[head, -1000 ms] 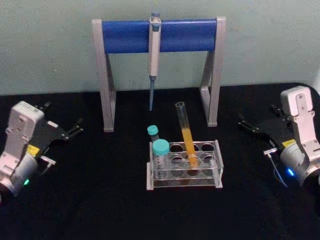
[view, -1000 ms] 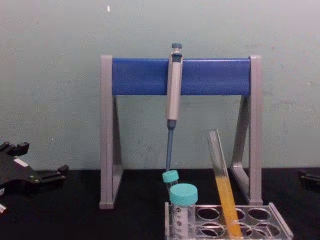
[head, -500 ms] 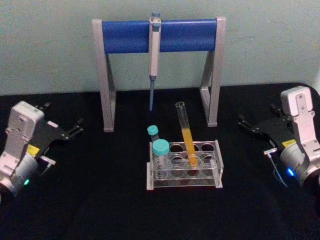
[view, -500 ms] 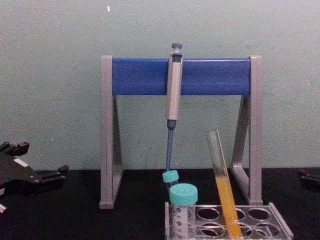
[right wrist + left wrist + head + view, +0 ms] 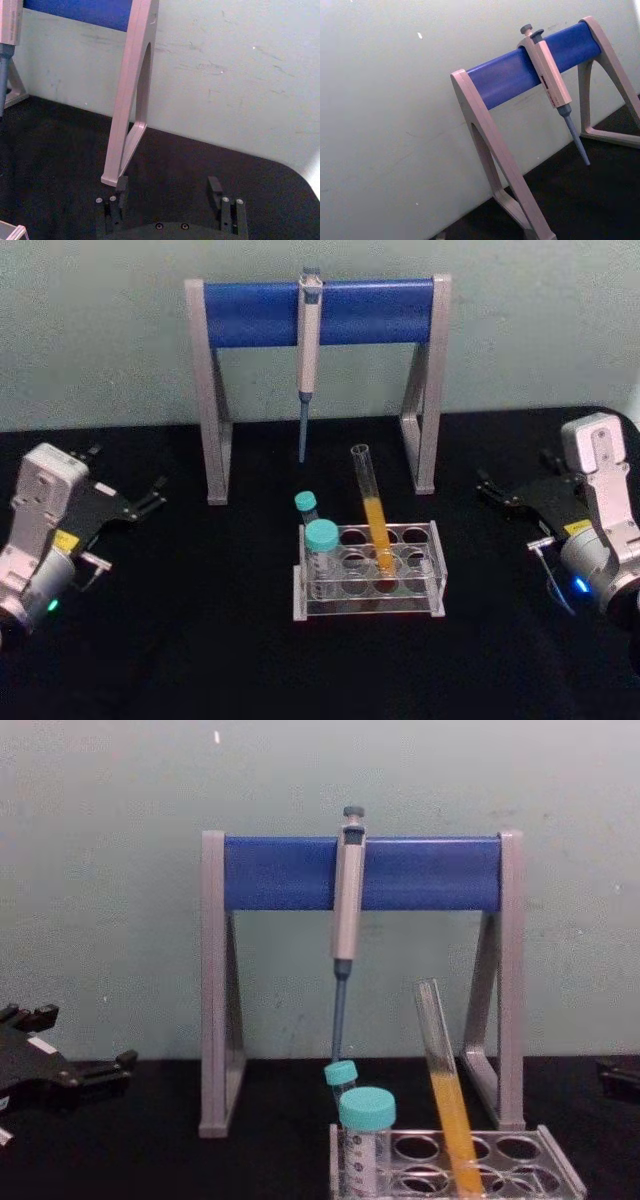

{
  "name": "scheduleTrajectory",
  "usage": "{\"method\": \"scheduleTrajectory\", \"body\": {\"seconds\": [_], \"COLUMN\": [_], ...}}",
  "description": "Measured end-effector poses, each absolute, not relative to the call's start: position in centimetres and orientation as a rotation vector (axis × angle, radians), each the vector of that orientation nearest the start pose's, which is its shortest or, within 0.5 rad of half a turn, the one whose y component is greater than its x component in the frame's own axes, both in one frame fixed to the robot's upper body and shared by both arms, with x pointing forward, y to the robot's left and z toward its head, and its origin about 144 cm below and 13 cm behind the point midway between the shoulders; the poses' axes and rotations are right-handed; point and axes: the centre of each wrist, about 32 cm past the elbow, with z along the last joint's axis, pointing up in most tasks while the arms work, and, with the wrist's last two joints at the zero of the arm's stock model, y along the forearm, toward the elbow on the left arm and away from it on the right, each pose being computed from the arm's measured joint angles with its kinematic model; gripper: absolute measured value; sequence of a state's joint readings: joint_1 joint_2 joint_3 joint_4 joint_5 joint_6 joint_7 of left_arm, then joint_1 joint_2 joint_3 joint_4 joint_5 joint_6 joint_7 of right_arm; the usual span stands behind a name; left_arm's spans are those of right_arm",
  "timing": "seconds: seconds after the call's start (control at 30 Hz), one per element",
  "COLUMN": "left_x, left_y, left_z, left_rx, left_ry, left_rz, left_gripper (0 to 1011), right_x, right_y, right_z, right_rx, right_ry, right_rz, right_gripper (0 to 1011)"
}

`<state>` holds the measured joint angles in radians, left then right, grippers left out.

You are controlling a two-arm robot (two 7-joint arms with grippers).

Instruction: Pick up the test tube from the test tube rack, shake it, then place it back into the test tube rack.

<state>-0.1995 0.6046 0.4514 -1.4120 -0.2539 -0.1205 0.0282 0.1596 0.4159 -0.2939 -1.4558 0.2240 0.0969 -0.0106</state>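
light: even, soft, dim | shadows: faint | glare: none | focus: slightly soft, grainy

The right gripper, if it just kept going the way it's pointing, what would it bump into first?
Probably the pipette stand's near leg: the right gripper, open, points at its foot, though depth is hard to judge.

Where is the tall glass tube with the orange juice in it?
The test tube stands tilted in the test tube rack at the table's middle, right of the teal-capped tubes and before the pipette stand.
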Motion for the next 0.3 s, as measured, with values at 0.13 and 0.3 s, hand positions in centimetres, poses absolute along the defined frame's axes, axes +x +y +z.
{"method": "scheduleTrajectory", "body": {"seconds": [0.13,0.3], "left_x": [48.86,48.86], "left_y": [30.97,30.97], "left_z": [113.98,113.98], "left_rx": [0.304,0.304], "left_ry": [-0.285,-0.285], "left_rz": [1.248,1.248], "left_gripper": [1001,1002], "right_x": [49.31,49.31], "right_y": [-27.7,-27.7], "right_z": [114.91,114.91], "right_rx": [-0.286,-0.286], "right_ry": [-0.076,-0.076], "right_rz": [-1.356,-1.356], "right_gripper": [1000,1000]}}
